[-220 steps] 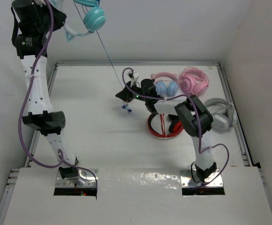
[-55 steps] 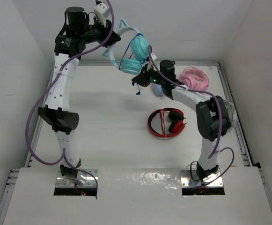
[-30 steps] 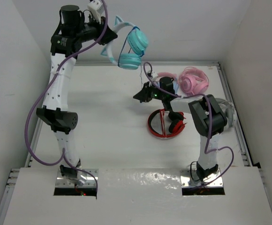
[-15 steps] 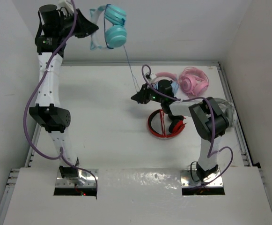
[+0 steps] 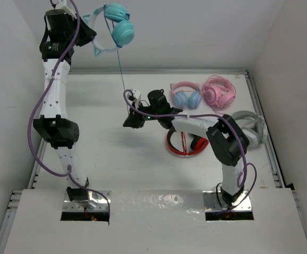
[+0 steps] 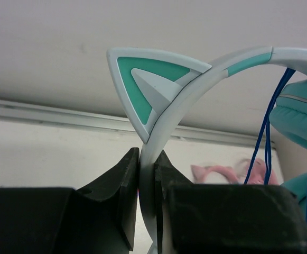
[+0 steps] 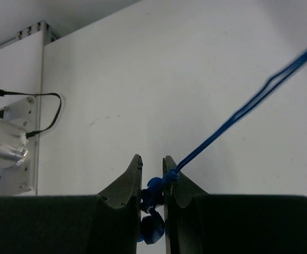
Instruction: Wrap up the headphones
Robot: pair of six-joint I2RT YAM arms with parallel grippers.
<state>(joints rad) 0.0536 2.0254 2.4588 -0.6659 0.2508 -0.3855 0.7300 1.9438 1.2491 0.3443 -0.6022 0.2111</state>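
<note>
- Your left gripper is closed tight on the headphones. Its two fingers pinch the pale mint headband just below one cat ear.
- The left arm reaches high at the far left corner, so the headphones hang in the air, well above the desk. The teal cups sit to the right of the gripper.
- In the left wrist view, blue strands of the cable run down past the headband, beside a teal cup at the right edge.
- From the headphones the cable drops in a straight line to your right gripper, which sits low over the middle of the desk.
- The right gripper is nearly closed, with only a narrow gap between its fingers. A knotted blue bunch of the cable's end is caught in that gap, and a doubled strand leads away up and to the right.
- The right gripper does not touch the desk surface.
- Just right of the right gripper, a red-and-black pair lies flat on the desk under the right arm.
- Along the far right of the desk lie a pink-banded pair with blue cups, an all-pink pair beside it, and a grey pair nearer the right edge.
</note>
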